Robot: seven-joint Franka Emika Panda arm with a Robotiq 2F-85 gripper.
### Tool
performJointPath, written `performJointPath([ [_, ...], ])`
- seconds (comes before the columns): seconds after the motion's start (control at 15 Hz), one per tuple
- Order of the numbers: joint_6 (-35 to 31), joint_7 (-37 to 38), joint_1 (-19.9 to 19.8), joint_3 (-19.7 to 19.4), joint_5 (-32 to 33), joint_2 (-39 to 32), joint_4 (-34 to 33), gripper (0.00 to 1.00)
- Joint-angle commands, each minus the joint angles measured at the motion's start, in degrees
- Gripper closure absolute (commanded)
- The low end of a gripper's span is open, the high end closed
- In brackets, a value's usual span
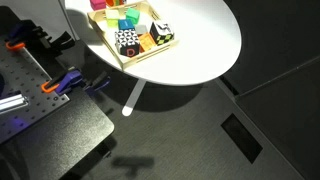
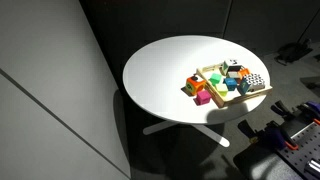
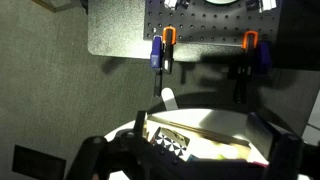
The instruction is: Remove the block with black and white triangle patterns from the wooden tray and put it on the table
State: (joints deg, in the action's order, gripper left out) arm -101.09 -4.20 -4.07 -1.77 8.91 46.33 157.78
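Observation:
The block (image 1: pixel 127 42), a black-and-white triangle cube with a dark side bearing a reddish mark, sits in the corner of the wooden tray (image 1: pixel 143 59) nearest the robot's base plate. It also shows in an exterior view (image 2: pixel 256 79) and in the wrist view (image 3: pixel 170 142). The tray (image 2: pixel 250 94) lies on the round white table (image 1: pixel 200 40), near its edge. My gripper (image 3: pixel 202 135) shows only in the wrist view. It is open and empty, with its fingers to either side of the tray (image 3: pixel 205 128) and some way from the block.
A smaller patterned cube (image 1: pixel 163 32) and several coloured blocks fill the tray. Loose orange and pink blocks (image 2: pixel 200 90) lie on the table (image 2: pixel 160 75) beside it. A black base plate with orange and blue clamps (image 1: pixel 55 85) stands beside the table. The table leg (image 1: pixel 133 97) shows below.

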Motion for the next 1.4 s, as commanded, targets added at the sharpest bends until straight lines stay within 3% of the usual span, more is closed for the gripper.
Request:
performJointPath([
  [0.0,0.14,0.33,0.55,-0.46,0.28,-0.01,-0.09,0.0],
  [0.47,-2.17,2.33,0.36,-0.15,-0.31,-1.94,-0.84,0.0],
  [1.33,-24.68,13.07,-1.16,0.78,-1.41,-17.53,-2.9,0.0],
])
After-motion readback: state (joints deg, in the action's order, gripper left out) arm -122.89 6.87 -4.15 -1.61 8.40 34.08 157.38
